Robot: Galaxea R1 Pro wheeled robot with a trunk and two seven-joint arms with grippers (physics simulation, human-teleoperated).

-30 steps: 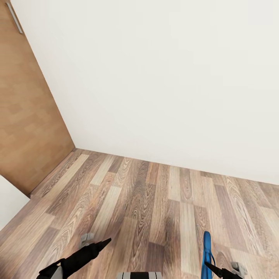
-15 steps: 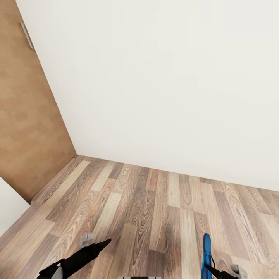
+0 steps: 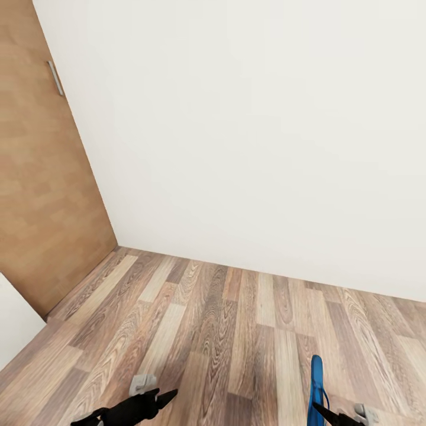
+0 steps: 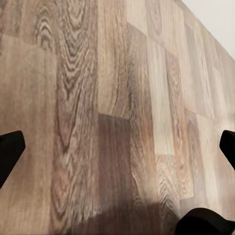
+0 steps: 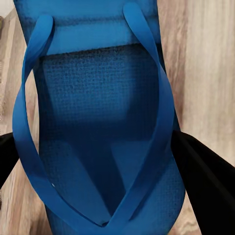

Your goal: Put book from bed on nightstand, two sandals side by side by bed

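Sandal (image 5: 105,122) sits clamped in our right gripper (image 5: 98,161) above the wood floor (image 3: 236,319); our left gripper (image 4: 117,147) hangs spread, empty. We should carry it level, grip firm, toward the bed.

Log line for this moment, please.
right gripper: shut on bright blue flip-flop sandal | left gripper: open | ahead: white wall, brown wooden door

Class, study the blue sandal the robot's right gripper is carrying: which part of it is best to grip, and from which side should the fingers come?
Probably the flat sole, pinched across its width near one end, as the right gripper does now: one black finger at each long edge of the sandal. The sole is thin, flat and looks firm, while the straps are thin loops that might let it swing.
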